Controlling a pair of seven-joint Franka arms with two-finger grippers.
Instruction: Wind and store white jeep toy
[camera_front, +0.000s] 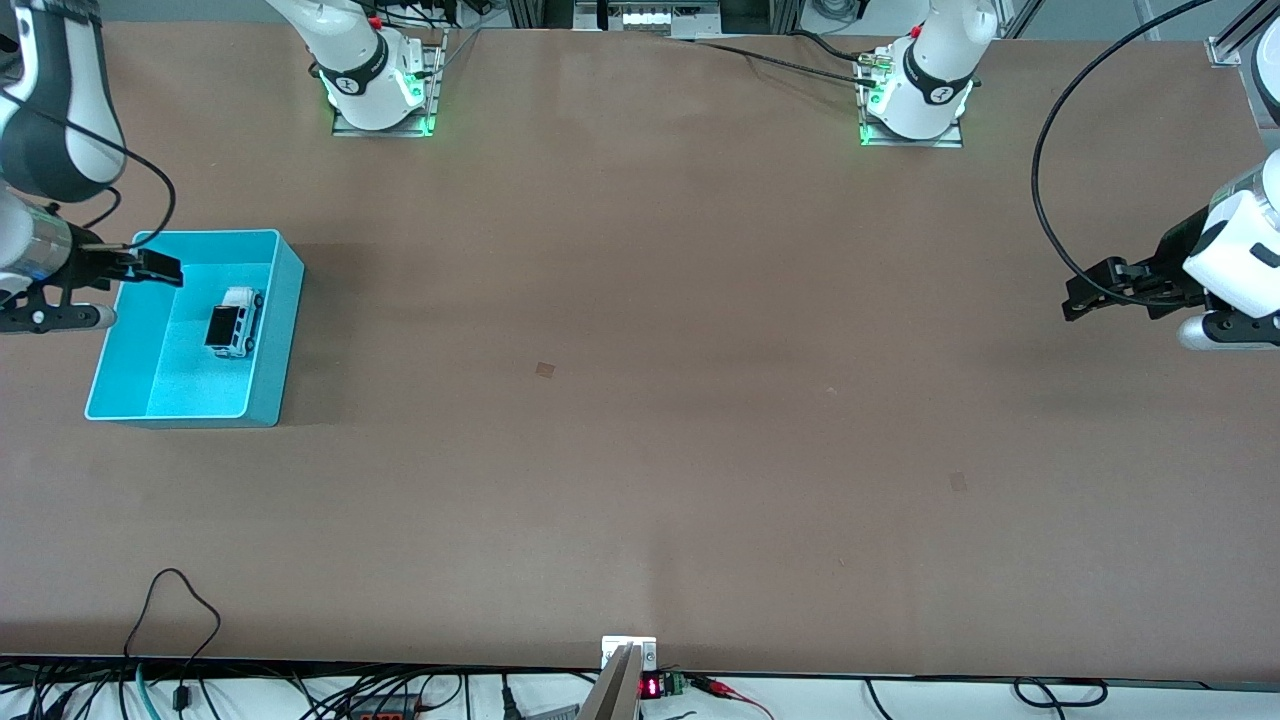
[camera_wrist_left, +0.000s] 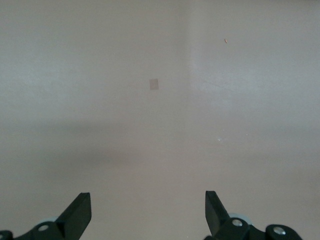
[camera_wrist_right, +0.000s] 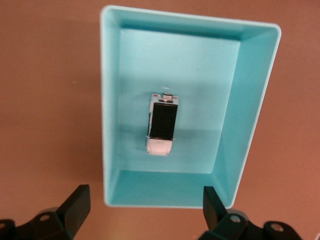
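Note:
The white jeep toy (camera_front: 233, 322) with its black roof lies on its wheels on the floor of the turquoise bin (camera_front: 278, 330), near the middle. It also shows in the right wrist view (camera_wrist_right: 162, 125) inside the bin (camera_wrist_right: 245, 100). My right gripper (camera_front: 150, 268) is open and empty, up in the air over the bin's rim at the right arm's end of the table; in its own view (camera_wrist_right: 145, 200) the fingers stand wide apart over that rim. My left gripper (camera_front: 1080, 295) is open and empty over bare table at the left arm's end, as its own view (camera_wrist_left: 148, 205) shows.
The brown table (camera_front: 640, 400) is bare apart from the bin and a few small marks (camera_front: 545, 369). The arm bases stand along the edge farthest from the front camera. Cables lie along the edge nearest to it (camera_front: 180, 620).

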